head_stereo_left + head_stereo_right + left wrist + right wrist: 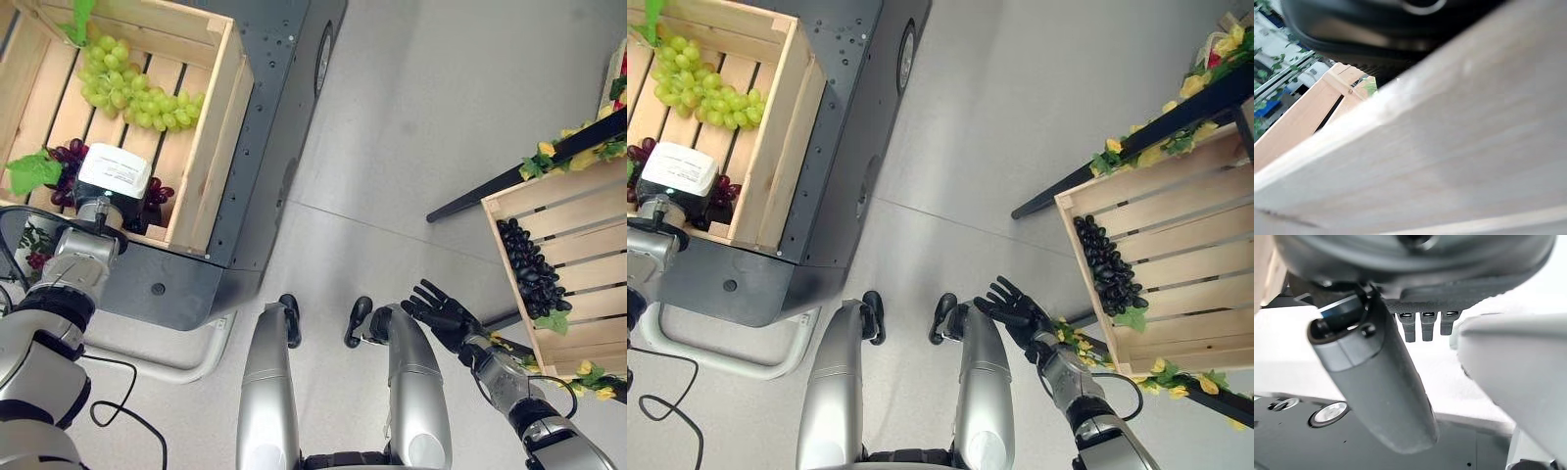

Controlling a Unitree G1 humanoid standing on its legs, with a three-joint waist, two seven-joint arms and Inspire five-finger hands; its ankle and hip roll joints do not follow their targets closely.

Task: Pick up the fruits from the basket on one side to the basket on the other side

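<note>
1. pale wooden slats make up the left crate (211,147), which sits on a dark grey cart (284,117) at the robot's left.
2. inside it, a bunch of green grapes (132,93) lies across the middle slats, well apart from a bunch of dark red grapes (69,157) with a green leaf (34,171) at the near corner.
3. the left hand (113,181) reaches down into that near corner, right over the red grapes; its white-topped wrist covers its fingers, so i cannot tell whether they are curled or straight.
4. the left wrist view shows the crate's pale wood from very close.
5. a second wooden crate (1176,220) stands at the robot's right, with a bunch of black grapes (1107,264) lying along its nearer wall.
6. the right hand (1014,308) hangs low over the grey floor (441,117), near that crate but apart from it, fingers spread and holding nothing.
</note>
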